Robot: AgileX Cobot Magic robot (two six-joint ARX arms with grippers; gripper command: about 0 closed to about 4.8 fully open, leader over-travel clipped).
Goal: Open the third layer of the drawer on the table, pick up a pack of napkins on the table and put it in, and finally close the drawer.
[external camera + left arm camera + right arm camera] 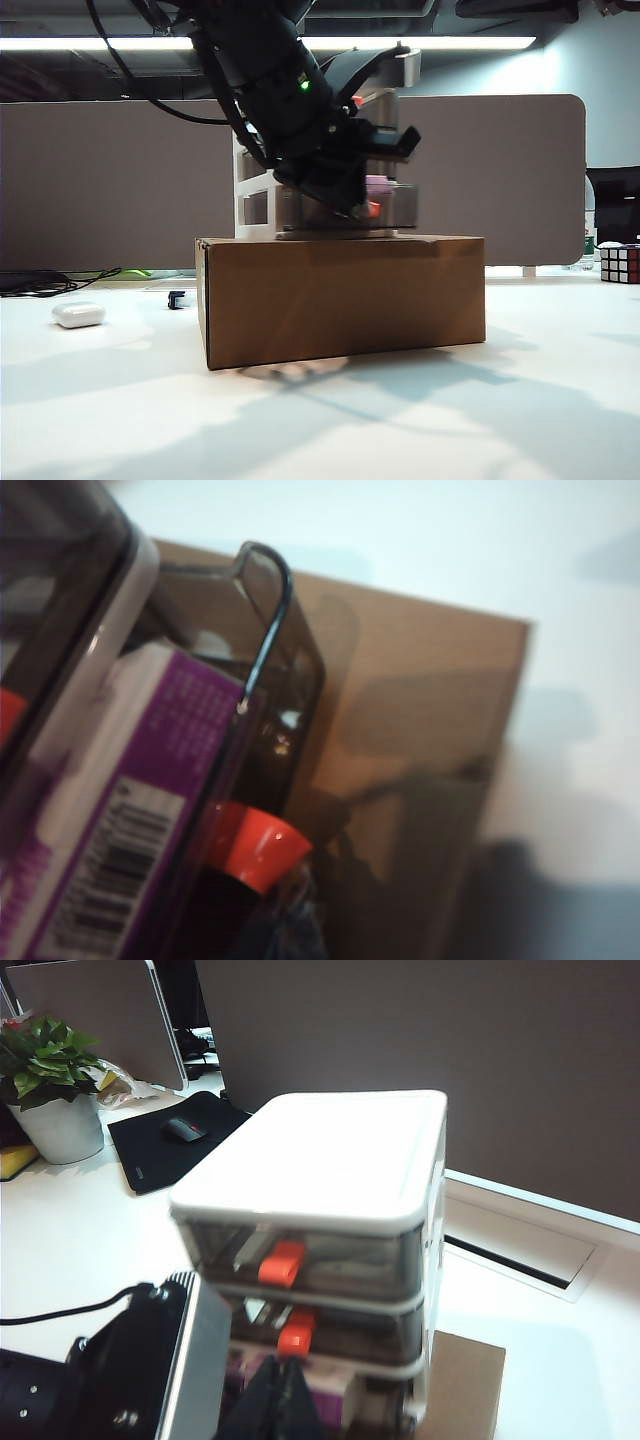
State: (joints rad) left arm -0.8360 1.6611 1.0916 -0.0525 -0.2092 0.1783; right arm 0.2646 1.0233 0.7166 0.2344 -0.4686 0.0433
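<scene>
The drawer (262, 190) is a white-framed cabinet standing on a brown cardboard box (340, 300) on the table (320, 420). Its third layer (285, 660), smoky with a red-orange knob (255, 848), stands partly pulled out over the box. The purple-and-white pack of napkins (150, 780) lies inside it, barcode label showing. My left gripper (290, 925) is shut and dark, and holds the drawer by that knob. In the exterior view the left gripper (352, 206) sits in front of the cabinet. My right gripper (285, 1400) points at the cabinet's front, fingers together.
A small white rounded case (78, 315) and a small dark clip (177, 299) lie on the table's left. A puzzle cube (620, 263) stands at the far right. Behind the cabinet are a grey partition (500, 170), a potted plant (50, 1080) and a mouse (185, 1128) on a black mat.
</scene>
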